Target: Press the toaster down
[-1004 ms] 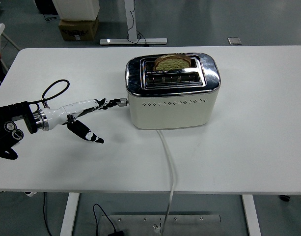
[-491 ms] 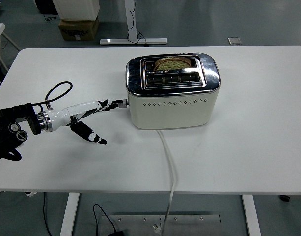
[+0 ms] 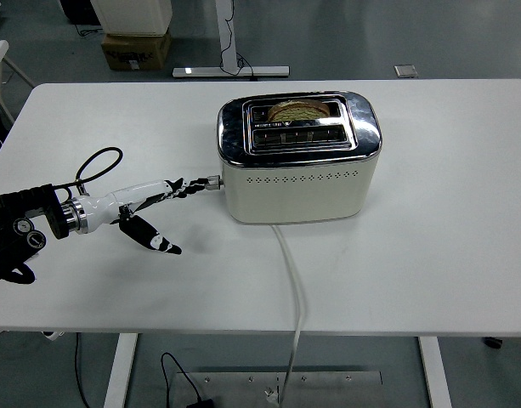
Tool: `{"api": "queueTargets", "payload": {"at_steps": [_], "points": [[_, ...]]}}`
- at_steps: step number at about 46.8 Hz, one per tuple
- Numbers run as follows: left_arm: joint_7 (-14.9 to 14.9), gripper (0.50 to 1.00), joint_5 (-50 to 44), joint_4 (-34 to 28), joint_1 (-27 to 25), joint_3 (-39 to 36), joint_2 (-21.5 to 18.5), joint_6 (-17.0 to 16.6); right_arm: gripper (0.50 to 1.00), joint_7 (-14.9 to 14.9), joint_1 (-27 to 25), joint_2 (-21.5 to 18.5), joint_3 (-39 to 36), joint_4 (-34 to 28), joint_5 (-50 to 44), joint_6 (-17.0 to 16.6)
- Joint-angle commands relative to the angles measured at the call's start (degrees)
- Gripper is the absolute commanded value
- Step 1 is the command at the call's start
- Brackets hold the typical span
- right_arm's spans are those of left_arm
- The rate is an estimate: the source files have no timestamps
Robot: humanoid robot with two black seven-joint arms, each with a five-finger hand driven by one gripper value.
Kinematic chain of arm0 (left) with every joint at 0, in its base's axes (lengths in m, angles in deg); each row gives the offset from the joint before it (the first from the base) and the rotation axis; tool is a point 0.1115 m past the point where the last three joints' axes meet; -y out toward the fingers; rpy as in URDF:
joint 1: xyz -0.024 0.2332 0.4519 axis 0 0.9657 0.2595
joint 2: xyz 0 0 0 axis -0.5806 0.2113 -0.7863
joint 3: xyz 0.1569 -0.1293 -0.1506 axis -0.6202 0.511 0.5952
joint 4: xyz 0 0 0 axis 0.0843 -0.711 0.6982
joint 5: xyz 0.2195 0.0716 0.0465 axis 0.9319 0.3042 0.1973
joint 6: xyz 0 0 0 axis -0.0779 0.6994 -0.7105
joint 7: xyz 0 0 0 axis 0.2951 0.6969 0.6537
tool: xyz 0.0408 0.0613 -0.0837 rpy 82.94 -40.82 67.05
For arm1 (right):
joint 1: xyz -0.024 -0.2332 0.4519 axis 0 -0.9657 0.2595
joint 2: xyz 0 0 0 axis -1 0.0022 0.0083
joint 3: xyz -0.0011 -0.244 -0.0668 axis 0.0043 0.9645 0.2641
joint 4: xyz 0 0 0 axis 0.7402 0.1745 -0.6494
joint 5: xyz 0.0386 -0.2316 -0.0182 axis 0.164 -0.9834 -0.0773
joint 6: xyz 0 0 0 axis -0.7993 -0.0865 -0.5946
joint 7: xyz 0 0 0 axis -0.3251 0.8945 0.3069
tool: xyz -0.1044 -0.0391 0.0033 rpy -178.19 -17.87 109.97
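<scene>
Toaster point(image 3: 299, 157), one only, sits mid-table with two slots; the far slot holds one bread slice point(image 3: 297, 110). Its lever point(image 3: 212, 180) juts from the left end, touched by the left hand's point(image 3: 150, 208) outstretched fingertips, grasping nothing. One white cord point(image 3: 291, 285) crosses the near table point(image 3: 447, 255) edge; right half lies bare.

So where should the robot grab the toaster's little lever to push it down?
Take the small lever knob sticking out of the toaster's left end. Come from the left, where the left hand already reaches, fingertips at the knob. It juts sideways and is tiny, so fingertips on top of it, pressing straight down, probably work better than a whole-hand grip.
</scene>
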Motion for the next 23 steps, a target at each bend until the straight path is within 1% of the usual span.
{"api": "queueTargets", "payload": {"at_steps": [1,6,14,23], "points": [[-0.10,1.000,-0.06,0.29,0.01,0.01,-0.01,-0.02,0.998,0.00,0.07,0.00,0.00,-0.09,0.00,0.00],[-0.10,1.000,-0.06,0.30,0.27,0.01,-0.01,-0.02,0.998,0.00,-0.02,0.00,0.00,0.00,0.00,0.00],[-0.19,1.000,-0.76,0.30,0.36,0.10,-0.09,-0.90,0.998,0.00,-0.02,0.00,0.00,0.00,0.00,0.00],[-0.19,1.000,-7.88,0.30,0.01,0.10,-1.06,-0.73,0.998,0.00,0.07,0.00,0.00,0.00,0.00,0.00]]}}
